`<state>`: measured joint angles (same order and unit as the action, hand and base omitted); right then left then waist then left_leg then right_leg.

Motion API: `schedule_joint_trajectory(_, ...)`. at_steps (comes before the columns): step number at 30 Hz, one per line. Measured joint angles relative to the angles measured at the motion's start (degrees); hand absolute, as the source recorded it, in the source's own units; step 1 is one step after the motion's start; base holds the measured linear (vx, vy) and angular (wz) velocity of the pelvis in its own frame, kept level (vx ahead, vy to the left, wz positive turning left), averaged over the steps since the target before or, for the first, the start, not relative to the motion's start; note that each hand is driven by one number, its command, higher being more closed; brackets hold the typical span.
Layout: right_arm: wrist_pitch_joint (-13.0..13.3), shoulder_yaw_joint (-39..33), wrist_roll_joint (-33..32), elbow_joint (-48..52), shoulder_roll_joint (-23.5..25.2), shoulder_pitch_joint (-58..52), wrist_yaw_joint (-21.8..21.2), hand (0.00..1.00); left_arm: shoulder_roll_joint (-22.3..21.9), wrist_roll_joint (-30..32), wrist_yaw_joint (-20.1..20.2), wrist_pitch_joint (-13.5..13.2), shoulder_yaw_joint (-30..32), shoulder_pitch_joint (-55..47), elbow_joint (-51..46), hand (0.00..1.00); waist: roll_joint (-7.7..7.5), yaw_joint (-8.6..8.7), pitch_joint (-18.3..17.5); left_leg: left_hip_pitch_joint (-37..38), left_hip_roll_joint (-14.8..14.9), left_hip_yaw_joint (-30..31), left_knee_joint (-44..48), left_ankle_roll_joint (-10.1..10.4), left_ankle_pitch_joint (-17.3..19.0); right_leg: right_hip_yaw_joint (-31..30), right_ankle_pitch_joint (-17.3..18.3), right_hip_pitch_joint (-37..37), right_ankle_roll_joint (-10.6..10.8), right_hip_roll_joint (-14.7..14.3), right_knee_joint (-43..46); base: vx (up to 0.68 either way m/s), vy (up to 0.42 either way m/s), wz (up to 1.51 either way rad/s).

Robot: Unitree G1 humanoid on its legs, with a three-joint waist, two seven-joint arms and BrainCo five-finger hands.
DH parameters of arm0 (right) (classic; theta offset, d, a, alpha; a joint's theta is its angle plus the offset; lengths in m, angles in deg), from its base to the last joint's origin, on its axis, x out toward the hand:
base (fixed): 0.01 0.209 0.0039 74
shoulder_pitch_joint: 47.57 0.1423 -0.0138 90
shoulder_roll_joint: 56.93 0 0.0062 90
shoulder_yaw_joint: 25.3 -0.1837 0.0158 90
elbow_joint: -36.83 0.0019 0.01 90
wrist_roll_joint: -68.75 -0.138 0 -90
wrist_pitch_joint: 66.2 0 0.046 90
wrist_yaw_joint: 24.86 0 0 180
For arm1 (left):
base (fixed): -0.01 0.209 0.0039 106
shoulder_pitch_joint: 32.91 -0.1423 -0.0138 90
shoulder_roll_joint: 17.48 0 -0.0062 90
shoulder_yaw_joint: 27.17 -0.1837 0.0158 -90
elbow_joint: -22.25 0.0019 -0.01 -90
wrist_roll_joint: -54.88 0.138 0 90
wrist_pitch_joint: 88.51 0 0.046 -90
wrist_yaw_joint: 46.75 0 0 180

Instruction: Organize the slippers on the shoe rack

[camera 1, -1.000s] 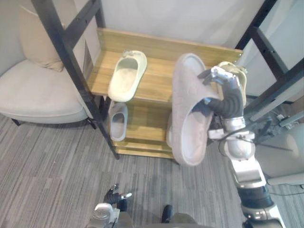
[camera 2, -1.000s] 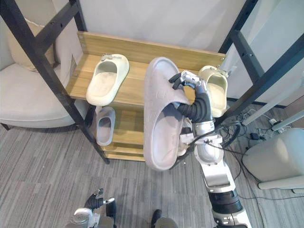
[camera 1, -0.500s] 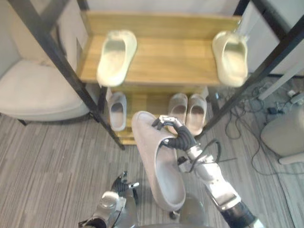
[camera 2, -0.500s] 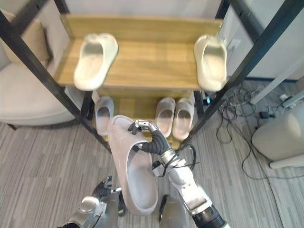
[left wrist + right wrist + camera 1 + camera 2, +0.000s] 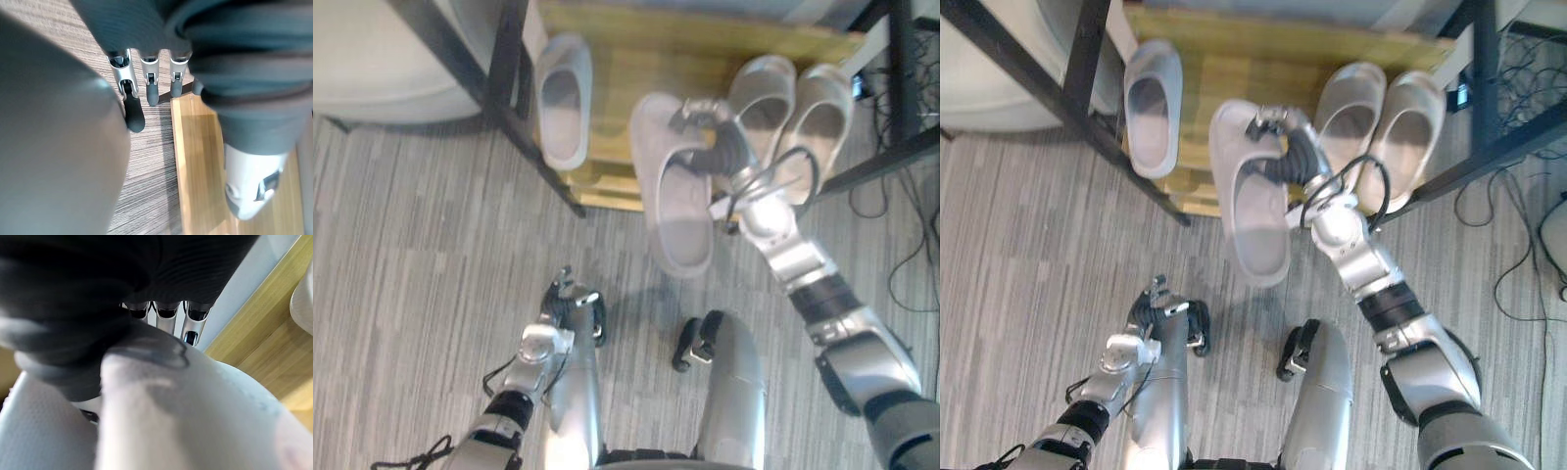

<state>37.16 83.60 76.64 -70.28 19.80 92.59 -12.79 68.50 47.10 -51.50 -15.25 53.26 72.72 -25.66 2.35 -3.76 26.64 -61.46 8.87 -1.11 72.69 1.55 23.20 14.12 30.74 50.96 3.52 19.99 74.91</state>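
slipper (image 5: 674,191) held in right hand (image 5: 713,142), fingers curled round its side edge near mid-length. long axis runs rack-to-robot: domed toe end over front edge of the low shelf (image 5: 617,49), heel end out over the floor (image 5: 411,245), opening up. it sits between a grey slipper (image 5: 563,113) and a pale pair (image 5: 759,98) on the shelf. left hand (image 5: 570,294) low near the floor, fingers relaxed, empty.

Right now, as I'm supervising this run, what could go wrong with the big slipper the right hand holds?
1. The large pale grey moulded slipper hangs half past the front edge of the low wooden shelf; released here, it might drop to the floor.
2. The right hand sits close beside the pair of beige slippers; pushing in could knock them askew.
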Motion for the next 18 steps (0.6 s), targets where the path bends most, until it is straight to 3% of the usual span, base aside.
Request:
schedule_joint_trajectory(8, -0.5, -0.9, 1.1, -0.9, -0.1, 5.6, 3.0, 1.0, -2.0, -2.6, -0.5, -0.2, 4.2, -0.1, -6.5, 0.0, -0.1, -2.31, 0.0, -8.2, -0.6, 0.9, 3.2, 0.3, -0.1, 0.5, 1.4, 7.1, -0.2, 1.6, 4.3, -0.01, 0.015, 0.07)
schedule_joint_trajectory(18, -2.1, -1.4, 1.3, -14.3, -0.8, 16.3, 6.8, 1.0, -4.2, -3.8, -1.5, -0.5, 6.4, -0.1, -9.2, 0.0, -0.22, -3.46, -0.1, -11.7, -2.6, 2.3, 3.8, 0.6, -0.3, 3.1, 3.3, 8.0, 0.0, 4.1, 5.6, 0.05, -0.007, 0.16)
